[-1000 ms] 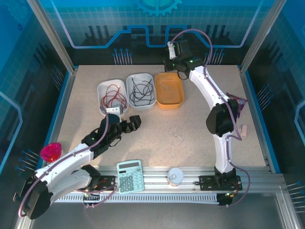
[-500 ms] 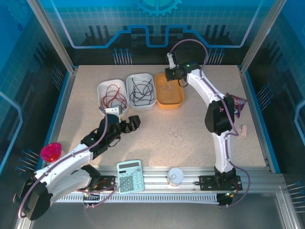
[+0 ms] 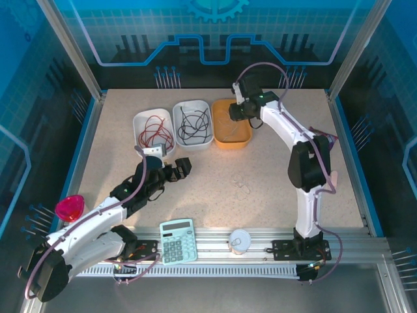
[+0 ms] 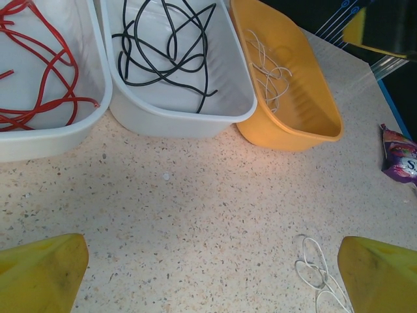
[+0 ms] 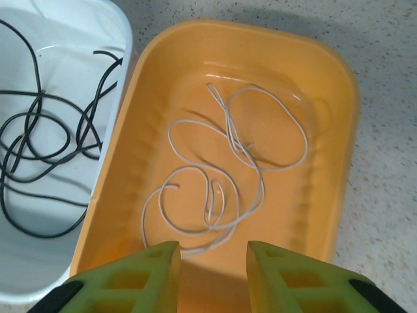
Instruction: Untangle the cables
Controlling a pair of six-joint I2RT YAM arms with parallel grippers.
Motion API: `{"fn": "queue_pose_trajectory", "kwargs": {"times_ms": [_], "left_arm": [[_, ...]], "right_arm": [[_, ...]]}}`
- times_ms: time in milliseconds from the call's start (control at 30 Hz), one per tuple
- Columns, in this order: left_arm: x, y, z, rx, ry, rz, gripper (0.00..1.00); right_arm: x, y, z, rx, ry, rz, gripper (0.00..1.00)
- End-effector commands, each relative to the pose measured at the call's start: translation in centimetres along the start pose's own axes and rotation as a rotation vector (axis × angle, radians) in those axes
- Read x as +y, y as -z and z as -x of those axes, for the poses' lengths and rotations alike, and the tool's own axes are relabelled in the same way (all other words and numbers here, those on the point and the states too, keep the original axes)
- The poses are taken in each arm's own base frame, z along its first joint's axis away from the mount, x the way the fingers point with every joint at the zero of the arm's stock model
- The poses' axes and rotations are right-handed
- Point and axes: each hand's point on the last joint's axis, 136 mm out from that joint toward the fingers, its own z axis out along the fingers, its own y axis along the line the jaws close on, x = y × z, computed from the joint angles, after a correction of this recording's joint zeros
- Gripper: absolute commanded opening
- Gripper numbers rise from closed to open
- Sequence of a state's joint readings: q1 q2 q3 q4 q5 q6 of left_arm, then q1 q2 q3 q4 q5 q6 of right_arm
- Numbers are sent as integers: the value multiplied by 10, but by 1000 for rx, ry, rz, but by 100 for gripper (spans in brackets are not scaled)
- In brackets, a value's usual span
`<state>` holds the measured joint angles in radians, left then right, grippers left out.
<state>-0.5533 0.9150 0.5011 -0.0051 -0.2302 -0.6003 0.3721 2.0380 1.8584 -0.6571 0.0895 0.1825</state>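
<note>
From my station I see a speckled beige table (image 3: 215, 202) boxed in by translucent blue panels (image 3: 130, 26) printed with circuit lines and a gear, framed by slanted aluminium posts (image 3: 68, 49). A slotted aluminium rail (image 3: 345, 238) runs along its near edge. Lighting is bright and even.

A red cable (image 4: 40, 72), black cable (image 4: 171, 51) and white cable (image 4: 270, 75) fill separate tubs (image 4: 176, 120); white loops (image 4: 314, 268) lie outside.

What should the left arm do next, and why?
Probably shift the open left gripper rightward and lower over the thin white cable loop lying loose on the speckled table; the red cable, black cable and another white one already lie in tubs.
</note>
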Motion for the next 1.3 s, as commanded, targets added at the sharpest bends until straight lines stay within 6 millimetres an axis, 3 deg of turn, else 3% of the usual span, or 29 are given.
{"fn": "queue_pose_trajectory", "kwargs": {"times_ms": [0,333,700,733,800,833,867,1267], "left_arm": [[10,2,-1,-8,2,38,99],[11,2,6,-33,13,54,99],[11,-7,8,-26,35,76,99],[11,-8,7,-23,37,79,99],[10,-11,7,-17,41,78,99],[10,-12,6,-13,42,82,99],[10,-13,6,-10,44,81,99],[13,-17,-1,10,55,88,99]], "right_arm": [[1,34,4,-60,-8,-14,37],[4,67,-45,-63,-50,-15,56],[2,86,-103,-15,-91,-88,73],[2,88,-109,-6,-92,-101,80],[2,90,-124,20,-99,-121,83],[2,92,-131,30,-103,-126,96],[3,93,-138,41,-107,-131,100],[17,106,-234,244,-144,-187,100]]}}
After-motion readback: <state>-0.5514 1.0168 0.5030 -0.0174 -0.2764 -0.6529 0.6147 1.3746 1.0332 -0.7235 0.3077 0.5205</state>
